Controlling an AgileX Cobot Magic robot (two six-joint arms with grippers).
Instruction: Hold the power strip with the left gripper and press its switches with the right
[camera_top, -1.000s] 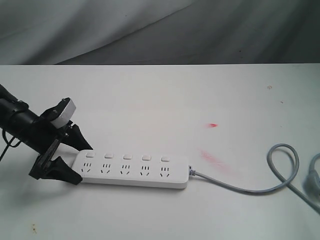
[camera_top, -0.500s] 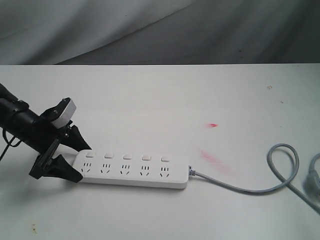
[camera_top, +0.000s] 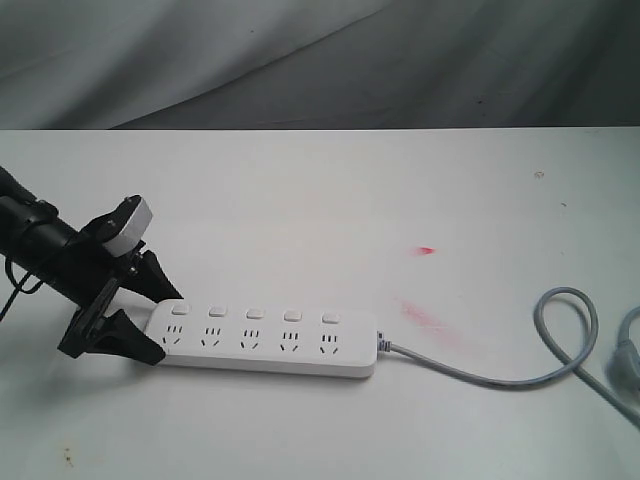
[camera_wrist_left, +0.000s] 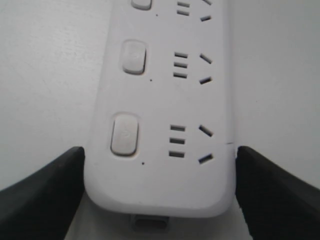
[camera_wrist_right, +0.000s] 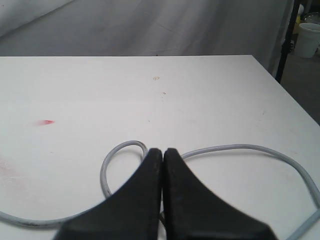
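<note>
The white worktop (camera_top: 330, 190) carries one long, flat white power strip (camera_top: 265, 357) with rounded ends, lying near the front edge. One grey cord (camera_top: 596, 325) runs from its right end and loops. The left hand (camera_top: 162, 326) clamps the strip's left end, one jaw on each long side. The right hand (camera_wrist_right: 162, 152) is closed and empty above the cord loop. There are five sockets (camera_top: 251, 340) and five switches (camera_top: 254, 313), with nothing over them. A red smear (camera_top: 427, 250) lies beyond.

The grey cord (camera_top: 566, 292) runs off the exterior view's right edge (where it ends cannot be told). The left wrist view crops the power strip (camera_wrist_left: 160, 100), showing only three switches (camera_wrist_left: 124, 134).
</note>
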